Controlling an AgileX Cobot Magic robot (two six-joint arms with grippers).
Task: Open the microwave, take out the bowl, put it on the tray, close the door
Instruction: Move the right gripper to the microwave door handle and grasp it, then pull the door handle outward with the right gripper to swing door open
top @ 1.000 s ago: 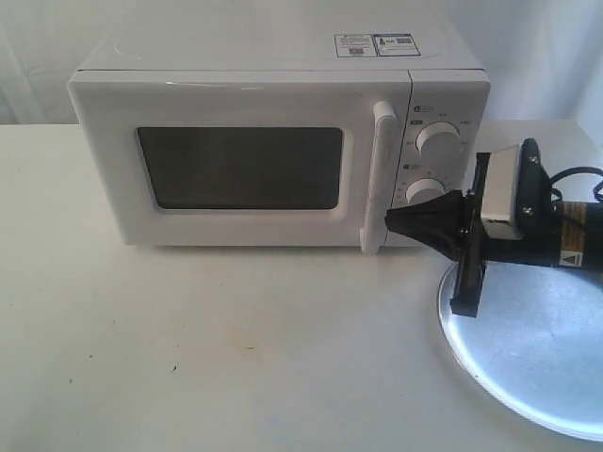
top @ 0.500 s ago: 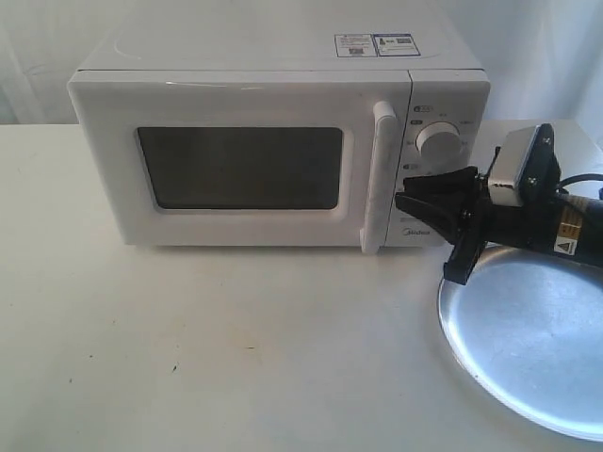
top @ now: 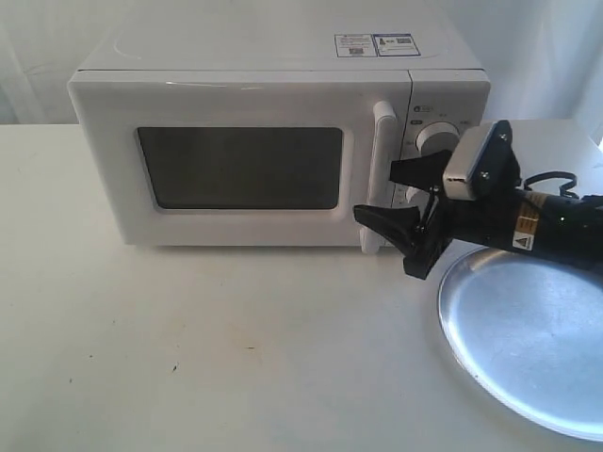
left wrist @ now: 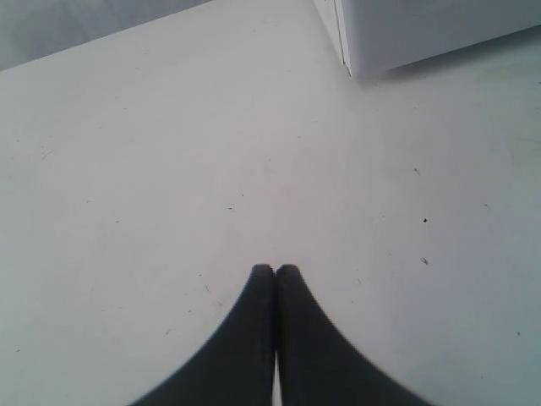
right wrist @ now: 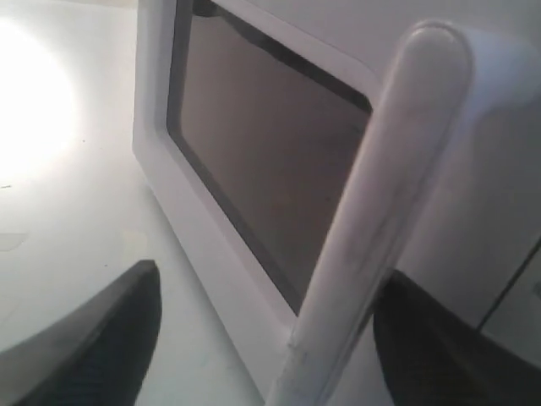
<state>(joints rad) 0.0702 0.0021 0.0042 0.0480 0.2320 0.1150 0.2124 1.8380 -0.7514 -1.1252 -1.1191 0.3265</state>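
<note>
The white microwave (top: 254,66) stands at the back of the table with its door (top: 236,165) shut; the dark window hides the bowl. My right gripper (top: 384,193) is open, its two black fingers straddling the lower part of the door's vertical bar handle (top: 382,155). In the right wrist view that handle (right wrist: 380,220) runs between the fingers (right wrist: 93,338) without being clamped. The round silver tray (top: 537,339) lies on the table at the right, under the right arm. My left gripper (left wrist: 275,271) is shut and empty above bare table, out of the exterior view.
Two round dials (top: 433,139) sit on the microwave's right panel, just behind the right gripper. A corner of the microwave (left wrist: 423,34) shows in the left wrist view. The white table (top: 236,348) stretches in front of the microwave.
My right gripper went from shut to partly open, rolled so its fingers stand one above the other, and moved left from beside the dials to around the door handle.
</note>
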